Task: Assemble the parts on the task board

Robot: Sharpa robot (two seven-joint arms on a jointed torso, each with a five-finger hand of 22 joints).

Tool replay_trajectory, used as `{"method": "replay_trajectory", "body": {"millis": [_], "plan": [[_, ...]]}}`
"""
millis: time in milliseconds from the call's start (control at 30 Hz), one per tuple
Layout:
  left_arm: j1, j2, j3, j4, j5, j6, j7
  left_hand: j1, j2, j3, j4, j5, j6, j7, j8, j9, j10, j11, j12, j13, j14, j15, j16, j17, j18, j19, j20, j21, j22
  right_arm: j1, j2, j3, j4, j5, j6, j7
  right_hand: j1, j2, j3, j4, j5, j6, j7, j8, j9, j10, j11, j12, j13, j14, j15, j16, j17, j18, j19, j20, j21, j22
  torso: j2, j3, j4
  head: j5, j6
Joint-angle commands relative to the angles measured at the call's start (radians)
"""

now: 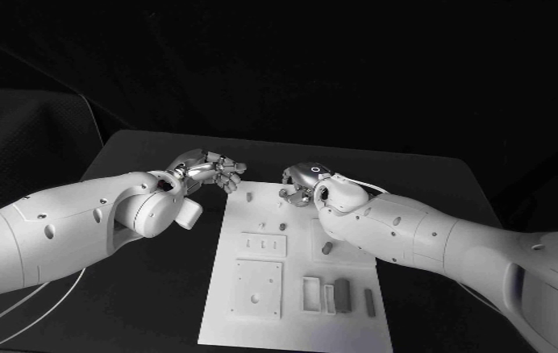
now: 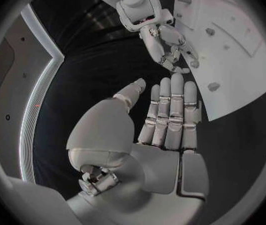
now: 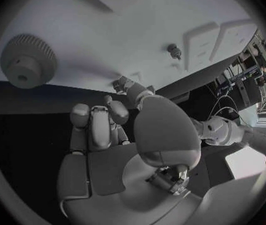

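Note:
The white task board [image 1: 297,330] lies lengthwise in the middle of the table. My left hand [image 1: 210,168] hovers at its far left corner; the left wrist view shows the hand [image 2: 167,120] flat, fingers straight and side by side, thumb apart, holding nothing. My right hand [image 1: 305,180] is over the board's far edge. Its fingers [image 3: 98,120] are curled in and I see nothing in them. A grey gear [image 3: 27,61] lies flat on the board [image 3: 107,25] just beyond those fingers. The left wrist view shows the right hand [image 2: 167,45] curled beside the board [image 2: 239,80].
Two small pegs [image 1: 265,226] stand mid-board, with two square white plates [image 1: 257,288] nearer me. Several grey bars [image 1: 343,295] lie at the board's near right. Black table [image 1: 139,305] surrounds the board. Cables trail at the near left.

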Motion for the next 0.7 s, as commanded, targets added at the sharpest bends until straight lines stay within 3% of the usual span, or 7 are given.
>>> {"method": "replay_trajectory", "body": {"millis": [33, 333, 467, 567, 667, 700], "plan": [[0.001, 0.002, 0.001, -0.001, 0.005, 0.007, 0.005, -0.001, -0.010, -0.001, 0.006, 0.003, -0.004, 0.001, -0.005, -0.001, -0.007, -0.001, -0.006, -0.002, 0.009, 0.000, -0.005, 0.002, 0.011, 0.008, -0.002, -0.002, -0.001, 0.000, -0.006, 0.000, 0.006, 0.009, -0.025, -0.008, -0.005, -0.015, 0.004, 0.000, 0.000, -0.036, 0.019, -0.005, -0.004, -0.008, 0.002, -0.005, -0.001, -0.011, 0.001, -0.001, -0.002, 0.010, -0.005, 0.005, 0.122, 0.002, 0.001, -0.0002, 0.0008, 0.000, 0.000], [0.001, -0.005, 0.001, -0.003, 0.005, 0.004, 0.005, -0.001, -0.011, -0.001, 0.006, 0.003, -0.005, 0.002, -0.006, -0.001, -0.008, 0.000, -0.007, -0.002, 0.009, 0.000, -0.005, 0.002, 0.011, 0.008, -0.002, -0.002, -0.001, 0.003, -0.054, 0.004, 0.061, 0.022, -0.047, -0.007, -0.007, -0.019, 0.004, 0.000, -0.001, -0.044, 0.020, -0.005, -0.006, -0.009, 0.002, -0.005, -0.001, -0.011, 0.001, -0.001, -0.002, 0.010, -0.005, 0.005, 0.122, 0.002, 0.001, 0.0018, -0.0025, 0.003, 0.005], [0.001, -0.012, 0.001, 0.002, 0.005, -0.002, 0.004, -0.001, -0.011, -0.001, 0.005, 0.003, -0.006, 0.002, -0.006, -0.001, -0.008, 0.000, -0.007, -0.002, 0.009, 0.000, -0.005, 0.002, 0.011, 0.008, -0.002, -0.002, -0.001, 0.012, -0.101, 0.027, 0.105, 0.049, -0.060, -0.006, -0.013, -0.017, 0.007, 0.006, 0.000, -0.027, 0.020, 0.010, -0.001, -0.008, 0.001, -0.003, 0.000, -0.010, 0.000, 0.000, -0.003, 0.010, -0.003, 0.005, 0.123, 0.003, 0.001, 0.0023, -0.0039, 0.003, 0.009], [0.002, -0.016, 0.001, 0.007, 0.005, -0.003, 0.003, -0.002, -0.012, -0.001, 0.006, 0.003, -0.007, 0.002, -0.007, -0.002, -0.009, 0.000, -0.008, -0.003, 0.009, 0.001, -0.006, 0.002, 0.011, 0.008, -0.002, -0.002, -0.001, 0.017, -0.152, 0.031, 0.146, 0.088, -0.069, 0.002, -0.024, -0.022, 0.014, 0.007, 0.001, 0.038, 0.022, 0.046, 0.013, -0.010, -0.001, 0.002, 0.002, -0.009, 0.000, 0.003, -0.006, 0.010, -0.002, 0.004, 0.124, 0.006, 0.002, 0.0021, -0.0045, -0.001, 0.016], [0.002, -0.023, 0.001, 0.013, 0.005, -0.004, 0.005, -0.002, -0.014, -0.001, 0.006, 0.003, -0.009, 0.002, -0.008, -0.002, -0.010, 0.000, -0.009, -0.003, 0.009, 0.001, -0.006, 0.002, 0.011, 0.008, -0.002, -0.002, -0.002, 0.017, -0.198, 0.044, 0.188, 0.108, -0.067, 0.009, -0.029, -0.026, 0.013, 0.008, 0.000, 0.052, 0.022, 0.053, 0.015, -0.011, -0.001, 0.003, 0.003, -0.010, 0.000, 0.003, -0.007, 0.010, -0.002, 0.005, 0.123, 0.007, 0.003, 0.0018, -0.0041, -0.003, 0.020], [0.002, -0.024, 0.001, 0.013, 0.005, -0.005, 0.005, -0.002, -0.014, -0.001, 0.006, 0.003, -0.009, 0.002, -0.008, -0.002, -0.010, 0.000, -0.009, -0.003, 0.009, 0.001, -0.006, 0.002, 0.011, 0.008, -0.002, -0.003, -0.002, 0.017, -0.214, 0.051, 0.202, 0.119, -0.065, 0.016, -0.035, -0.029, 0.011, 0.010, 0.000, 0.060, 0.022, 0.056, 0.017, -0.011, -0.001, 0.003, 0.003, -0.011, 0.000, 0.003, -0.007, 0.010, -0.003, 0.005, 0.123, 0.008, 0.004, 0.0032, -0.0056, -0.001, 0.020]]}}
